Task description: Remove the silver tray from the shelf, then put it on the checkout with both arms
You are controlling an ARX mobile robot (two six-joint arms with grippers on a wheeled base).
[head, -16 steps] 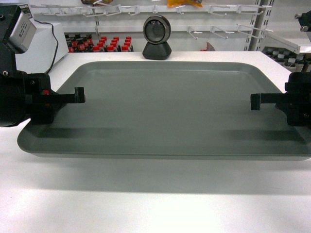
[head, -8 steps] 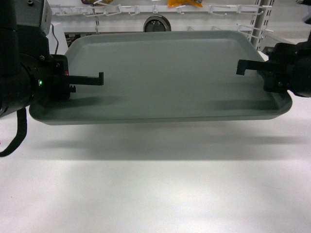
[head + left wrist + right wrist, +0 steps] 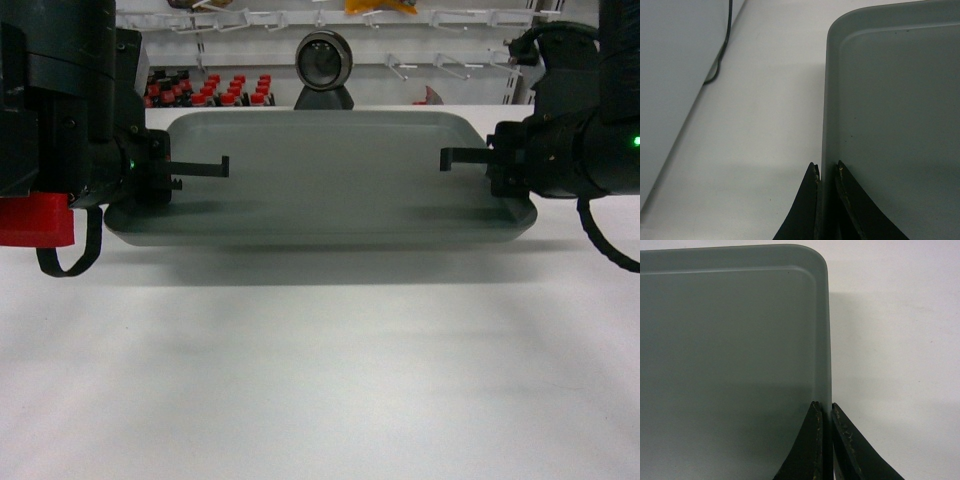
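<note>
The silver tray (image 3: 330,185) hangs level just above the white checkout (image 3: 320,380), casting a dark shadow under its front edge. My left gripper (image 3: 215,170) is shut on the tray's left rim, with one finger inside the tray and one outside it. In the left wrist view the left gripper (image 3: 826,171) pinches the rim of the silver tray (image 3: 890,100). My right gripper (image 3: 452,160) is shut on the right rim in the same way. The right wrist view shows the right gripper (image 3: 823,408) clamping the rim of the silver tray (image 3: 730,340). The shelf is in view in the background.
A black round-headed scanner (image 3: 323,68) stands at the table's far edge, just behind the tray. Red-capped bottles (image 3: 200,92) and wire hooks (image 3: 440,65) fill the background. A white box (image 3: 670,75) with a black cable (image 3: 722,50) sits to the left.
Both arms have carried the tray forward, away from the camera, so it looks smaller and farther out over the table. Both grips on the rims are unchanged.
</note>
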